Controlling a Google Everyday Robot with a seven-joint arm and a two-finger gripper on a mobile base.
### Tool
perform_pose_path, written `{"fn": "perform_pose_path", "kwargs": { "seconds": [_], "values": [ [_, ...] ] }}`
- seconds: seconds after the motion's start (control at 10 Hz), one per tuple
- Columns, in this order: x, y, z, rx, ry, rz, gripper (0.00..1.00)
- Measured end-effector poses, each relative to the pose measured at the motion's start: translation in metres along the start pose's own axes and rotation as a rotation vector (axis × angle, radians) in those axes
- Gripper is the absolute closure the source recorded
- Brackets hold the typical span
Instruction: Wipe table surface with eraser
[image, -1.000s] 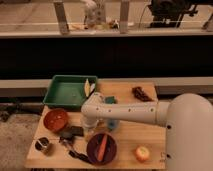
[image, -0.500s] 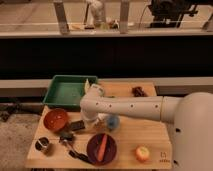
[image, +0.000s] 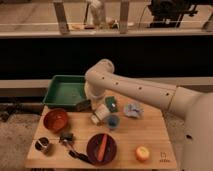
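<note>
The light wooden table surface carries several objects. My arm reaches in from the right, bends above the table's back edge and comes down to the gripper, which is raised by the front right corner of the green tray. A small flat dark block, the eraser, is held in the air by the gripper, in front of that tray corner. A white cup lies tilted just in front of the gripper.
The green tray stands at the back left. A teal-green block, a small blue cup and a crumpled blue cloth crowd the middle. In front are a red bowl, a metal cup, a corded gadget, a dark plate and an orange fruit.
The gripper has drawn back from the table's middle toward the tray's front right corner. The arm's bend has risen and shifted backward. The eraser has risen with the gripper; the other objects have stayed put.
</note>
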Motion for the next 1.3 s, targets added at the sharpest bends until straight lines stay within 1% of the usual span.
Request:
{"fn": "perform_pose_path", "kwargs": {
  "seconds": [0.1, 0.2, 0.3, 0.4, 0.5, 0.6, 0.7, 0.8, 1.0, 1.1, 1.2, 1.3],
  "values": [
    [0.028, 0.003, -0.014, 0.005, 0.001, 0.002, 0.9],
    [0.047, 0.008, -0.021, 0.009, 0.002, 0.003, 0.97],
    [0.071, 0.017, -0.027, 0.01, 0.003, 0.008, 1.0],
    [0.092, 0.027, -0.032, 0.011, 0.0, 0.015, 1.0],
    [0.119, 0.04, -0.037, 0.018, -0.005, 0.031, 1.0],
    [0.141, 0.052, -0.041, 0.026, -0.012, 0.049, 1.0],
    [0.158, 0.062, -0.044, 0.034, -0.021, 0.068, 1.0],
    [0.188, 0.082, -0.046, 0.041, -0.037, 0.11, 1.0],
    [0.225, 0.11, -0.045, 0.043, -0.064, 0.169, 1.0],
    [0.241, 0.133, -0.038, 0.031, -0.081, 0.2, 1.0],
    [0.251, 0.155, -0.028, 0.016, -0.091, 0.222, 1.0],
    [0.255, 0.168, -0.019, 0.001, -0.1, 0.232, 1.0]
  ]
}}
